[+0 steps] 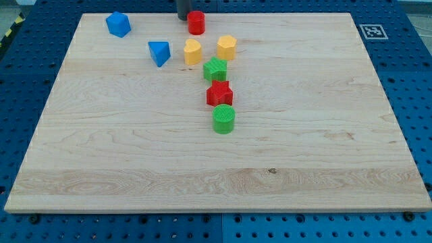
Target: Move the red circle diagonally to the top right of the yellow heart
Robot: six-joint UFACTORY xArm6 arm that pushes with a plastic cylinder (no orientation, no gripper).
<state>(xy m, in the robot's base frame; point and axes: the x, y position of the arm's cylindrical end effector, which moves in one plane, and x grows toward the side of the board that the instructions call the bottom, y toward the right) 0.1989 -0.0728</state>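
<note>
The red circle stands near the board's top edge, above and slightly right of the yellow heart. My tip is at the view's top, right against the red circle's left side. Only the rod's lower end shows; the rest is cut off by the frame.
A yellow hexagon sits right of the heart. Below it a green star, a red star and a green circle run downward. A blue cube and a blue triangle lie to the left. The wooden board rests on a blue pegboard.
</note>
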